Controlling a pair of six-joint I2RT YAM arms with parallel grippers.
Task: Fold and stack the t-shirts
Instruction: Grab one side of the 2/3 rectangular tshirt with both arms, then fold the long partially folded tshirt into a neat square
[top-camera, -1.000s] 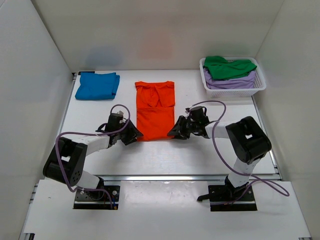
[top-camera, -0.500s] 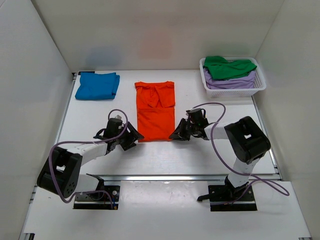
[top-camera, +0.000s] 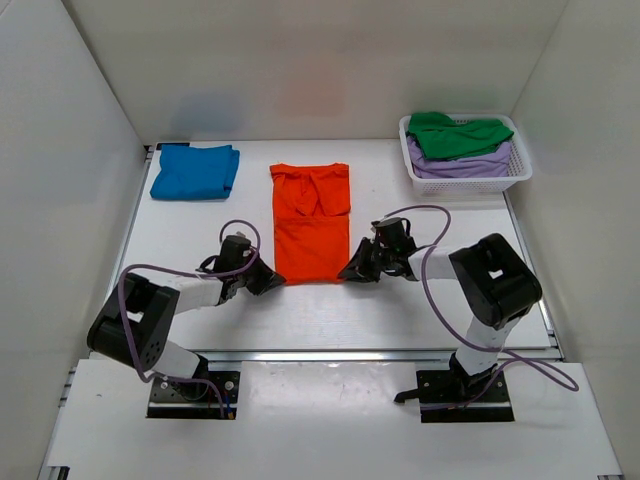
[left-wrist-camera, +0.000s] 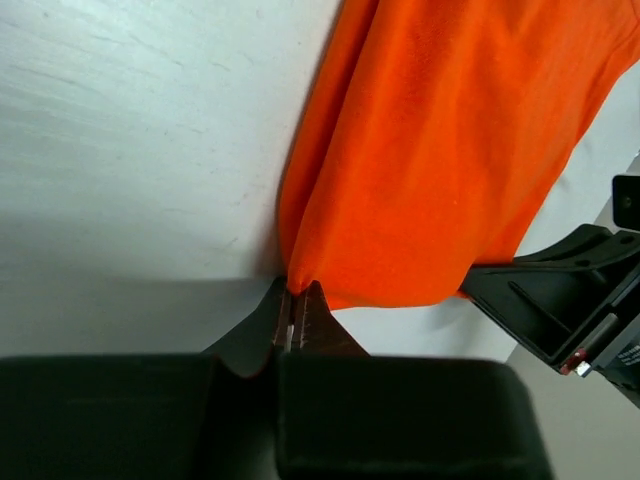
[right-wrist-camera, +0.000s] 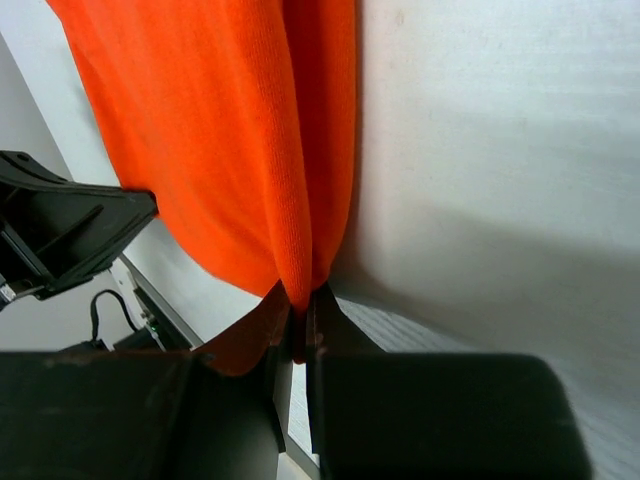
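Observation:
The bright orange t-shirt (top-camera: 311, 220) lies flat as a long folded strip in the middle of the table. My left gripper (top-camera: 273, 281) is shut on its near left corner; in the left wrist view the orange cloth (left-wrist-camera: 450, 150) runs down into the left gripper (left-wrist-camera: 296, 293). My right gripper (top-camera: 348, 272) is shut on the near right corner, and the right wrist view shows the cloth (right-wrist-camera: 240, 130) pinched in the right gripper (right-wrist-camera: 300, 298). A folded blue t-shirt (top-camera: 195, 171) lies at the back left. A green t-shirt (top-camera: 455, 134) sits on a lavender one (top-camera: 462, 164).
The white lattice basket (top-camera: 515, 178) at the back right holds the green and lavender shirts. White walls close in the table on three sides. A metal rail (top-camera: 330, 354) runs along the near edge by the arm bases.
Both grippers went from open beside the shirt's near corners to shut on them, the right first, the left just now. The left arm slid in toward the corner.

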